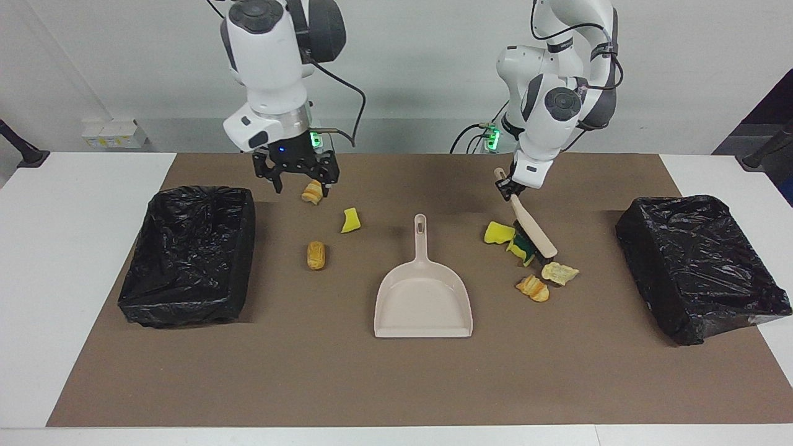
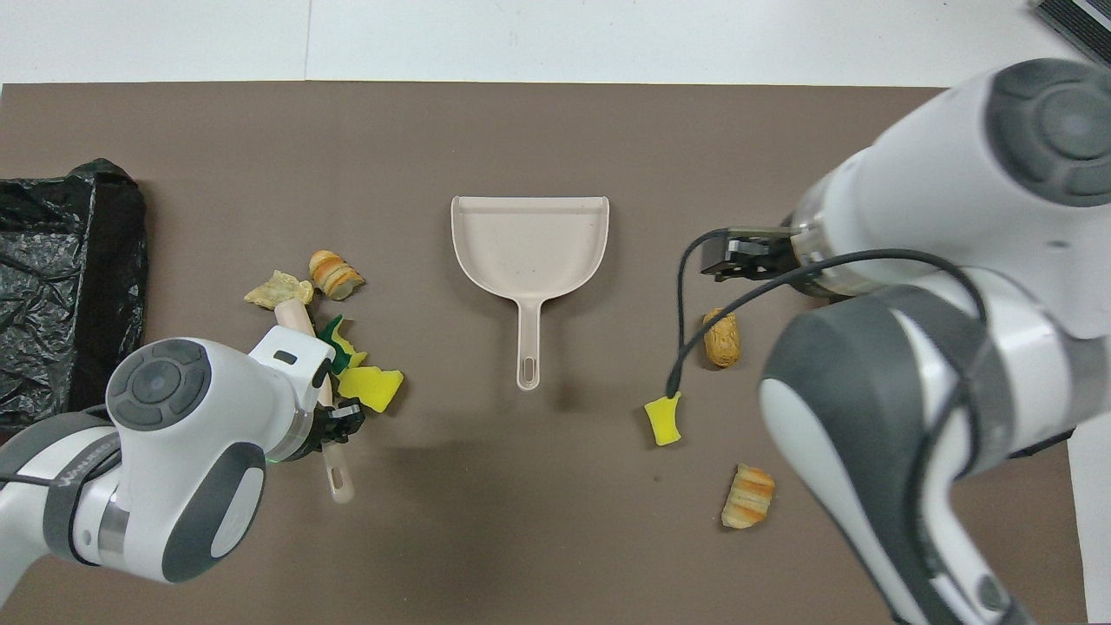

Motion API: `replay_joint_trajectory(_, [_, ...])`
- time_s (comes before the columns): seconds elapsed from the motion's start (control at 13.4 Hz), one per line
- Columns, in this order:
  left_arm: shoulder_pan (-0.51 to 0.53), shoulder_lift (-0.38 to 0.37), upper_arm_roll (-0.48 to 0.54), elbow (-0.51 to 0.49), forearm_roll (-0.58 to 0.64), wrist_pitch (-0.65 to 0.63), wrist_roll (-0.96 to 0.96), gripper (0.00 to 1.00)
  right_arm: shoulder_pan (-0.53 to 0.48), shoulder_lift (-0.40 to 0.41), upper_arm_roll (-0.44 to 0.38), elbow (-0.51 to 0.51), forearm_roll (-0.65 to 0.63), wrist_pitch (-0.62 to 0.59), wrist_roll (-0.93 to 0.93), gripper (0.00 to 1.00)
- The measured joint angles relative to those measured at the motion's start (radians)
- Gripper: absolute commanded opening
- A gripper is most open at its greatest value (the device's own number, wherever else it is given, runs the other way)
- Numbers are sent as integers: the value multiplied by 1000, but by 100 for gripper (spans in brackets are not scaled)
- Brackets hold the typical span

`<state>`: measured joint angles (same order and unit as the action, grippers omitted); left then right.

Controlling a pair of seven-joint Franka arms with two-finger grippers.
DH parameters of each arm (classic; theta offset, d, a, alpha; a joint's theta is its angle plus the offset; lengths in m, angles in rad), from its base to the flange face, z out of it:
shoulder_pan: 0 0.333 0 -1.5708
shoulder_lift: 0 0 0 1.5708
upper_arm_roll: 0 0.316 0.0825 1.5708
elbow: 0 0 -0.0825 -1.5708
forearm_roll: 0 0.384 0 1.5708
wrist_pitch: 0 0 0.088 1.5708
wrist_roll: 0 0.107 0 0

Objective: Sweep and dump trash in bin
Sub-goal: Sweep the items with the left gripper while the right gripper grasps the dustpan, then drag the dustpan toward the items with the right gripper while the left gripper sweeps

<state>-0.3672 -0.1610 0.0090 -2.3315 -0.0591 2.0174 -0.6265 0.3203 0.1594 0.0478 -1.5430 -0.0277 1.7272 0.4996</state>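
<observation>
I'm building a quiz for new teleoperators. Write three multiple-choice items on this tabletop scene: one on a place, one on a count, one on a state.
1. Where does the beige plastic dustpan lie?
A. in a bin
B. flat on the brown mat, midway between the two black-bagged bins
C. in the right gripper

2. How many black-bagged bins stand on the table?
A. one
B. two
C. three

3. What is the left gripper doing?
A. hanging open
B. shut on the wooden-handled brush
C. gripping a sponge

Key: 1 B, since it rests on the brown mat untouched; 2 B, one bin at the right arm's end, another bin at the left arm's; 3 B, its fingertips clamp the brush handle, bristles down among the scraps.
</observation>
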Motion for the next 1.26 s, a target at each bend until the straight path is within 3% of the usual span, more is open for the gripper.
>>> replay_joint_trajectory(0.45, [93, 20, 22, 95, 16, -68, 221, 0, 211, 201, -1, 4, -5, 199, 179, 100])
replay_joint_trajectory(0.74, [201, 44, 28, 97, 19, 14, 418, 0, 275, 309, -2, -1, -6, 318, 256, 100])
replay_joint_trajectory(0.97, [216, 69, 27, 99, 18, 61, 511, 0, 288, 353, -3, -4, -6, 357, 260, 100])
replay_joint_trajectory(1.04, [216, 73, 24, 99, 18, 65, 530, 0, 291, 355, -3, -14, -6, 362, 260, 94])
replay_joint_trajectory(1.26, [185, 74, 7, 99, 18, 58, 541, 0, 309, 355, -4, -43, -20, 377, 260, 44])
